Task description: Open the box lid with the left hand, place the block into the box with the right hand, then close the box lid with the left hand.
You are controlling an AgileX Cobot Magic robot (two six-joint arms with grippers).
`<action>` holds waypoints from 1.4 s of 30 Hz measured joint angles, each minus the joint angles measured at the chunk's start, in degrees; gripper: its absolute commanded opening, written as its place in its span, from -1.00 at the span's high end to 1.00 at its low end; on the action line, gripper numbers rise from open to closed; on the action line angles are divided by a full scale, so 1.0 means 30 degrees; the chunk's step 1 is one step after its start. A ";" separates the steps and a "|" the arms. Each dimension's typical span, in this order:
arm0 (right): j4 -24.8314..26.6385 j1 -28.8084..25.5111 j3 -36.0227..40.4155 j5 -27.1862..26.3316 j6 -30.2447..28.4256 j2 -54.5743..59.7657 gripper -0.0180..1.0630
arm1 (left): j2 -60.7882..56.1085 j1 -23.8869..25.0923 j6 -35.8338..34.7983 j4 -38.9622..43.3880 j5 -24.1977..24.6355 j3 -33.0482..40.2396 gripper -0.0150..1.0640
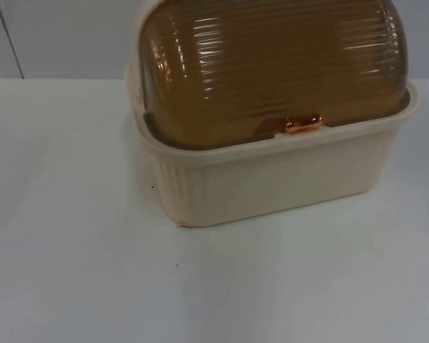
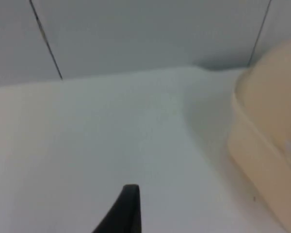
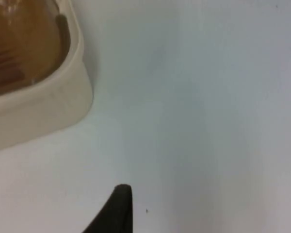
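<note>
White worktop (image 1: 79, 271) runs back to a grey partition wall (image 1: 57, 36), and on it, toward the far side, sits the cream box (image 1: 272, 182) with its amber ribbed lid (image 1: 272, 61) down and its small orange handle (image 1: 302, 124) facing the near edge, where a hand could catch it to lift. Left hand (image 2: 121, 213) hangs over bare worktop just left of the box, which I judge is a waiting spot before the lid is opened. Right hand (image 3: 116, 213) hovers to the right of the box near its corner; I cannot tell whether either hand is spread or closed, and I cannot make out the block.
</note>
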 measured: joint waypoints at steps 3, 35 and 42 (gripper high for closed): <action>-0.0017 0.0000 0.1148 0.1187 0.0000 -0.3043 -0.98 | -0.2578 0.0000 0.0000 0.0119 0.1612 0.1172 -0.96; -0.0383 0.0235 0.1705 0.7695 0.0088 -1.4620 -0.98 | -1.7907 0.0000 -0.1784 0.4356 1.0758 0.2199 -0.96; -0.1049 0.0566 0.2888 0.7577 0.0167 -1.4620 -0.98 | -1.7907 0.0000 -0.2264 0.4430 1.0793 0.4569 -0.96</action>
